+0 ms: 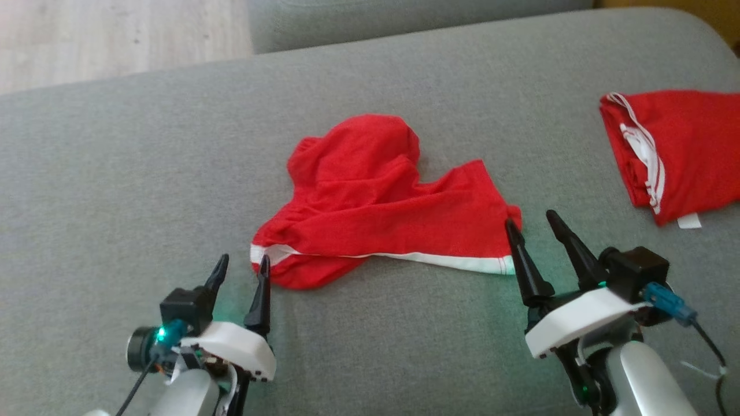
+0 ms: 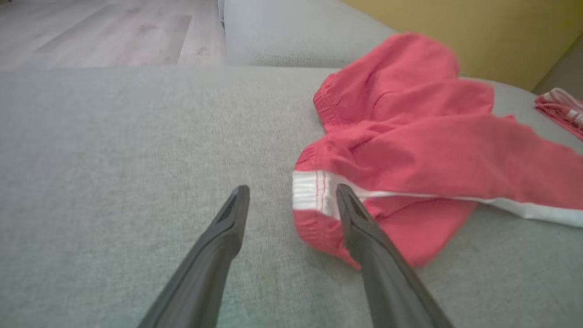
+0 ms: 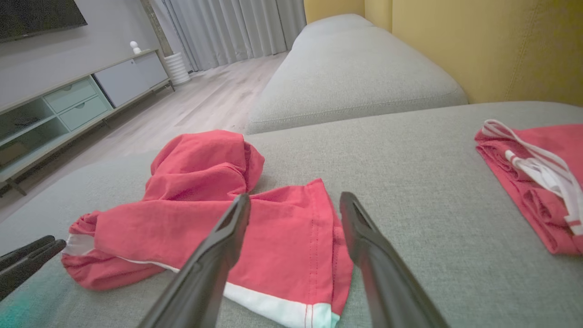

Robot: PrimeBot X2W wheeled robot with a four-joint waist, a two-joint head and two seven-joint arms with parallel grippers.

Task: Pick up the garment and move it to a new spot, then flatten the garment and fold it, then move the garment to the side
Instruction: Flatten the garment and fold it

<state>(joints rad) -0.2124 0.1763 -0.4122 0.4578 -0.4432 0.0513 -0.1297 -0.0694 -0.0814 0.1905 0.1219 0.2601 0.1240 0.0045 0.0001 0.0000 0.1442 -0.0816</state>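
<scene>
The garment [image 1: 376, 202] is a pair of red shorts with a white side stripe, lying crumpled in the middle of the grey sofa seat [image 1: 115, 173]. My left gripper [image 1: 241, 267] is open at the garment's near left corner, its right finger at the white stripe end [image 2: 309, 191]. My right gripper [image 1: 531, 221] is open at the garment's near right corner, the hem edge [image 3: 323, 255] lying between its fingers. Nothing is held. The left gripper's fingers [image 3: 27, 259] also show at the lower left of the right wrist view.
A second red garment [image 1: 676, 150] with white stripes lies folded at the right end of the seat [image 3: 537, 182]. Wooden floor [image 1: 115, 34] lies beyond the sofa's far edge. Another cushion [image 3: 355, 68] and a yellow backrest [image 3: 478, 45] stand behind.
</scene>
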